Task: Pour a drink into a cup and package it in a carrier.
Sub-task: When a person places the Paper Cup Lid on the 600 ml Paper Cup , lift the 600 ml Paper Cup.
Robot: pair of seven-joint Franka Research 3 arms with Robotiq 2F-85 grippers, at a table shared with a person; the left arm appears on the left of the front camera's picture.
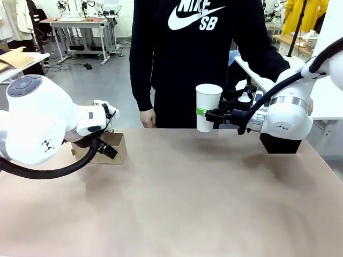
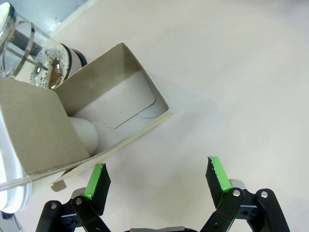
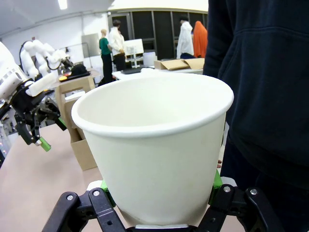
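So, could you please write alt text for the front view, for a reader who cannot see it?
The right arm's pincer holds an open-topped white paper cup upright near the far edge of the table, in front of a person in a black hoodie. At the left, the left arm's pincer, open, sits by a brown cardboard carrier.

The right gripper (image 1: pixel 208 114) clamps a tall white paper cup (image 1: pixel 208 96) upright over the beige table (image 1: pixel 203 198). The left gripper (image 1: pixel 108 131), spread wide, hangs at a low brown cardboard carrier (image 1: pixel 117 149).
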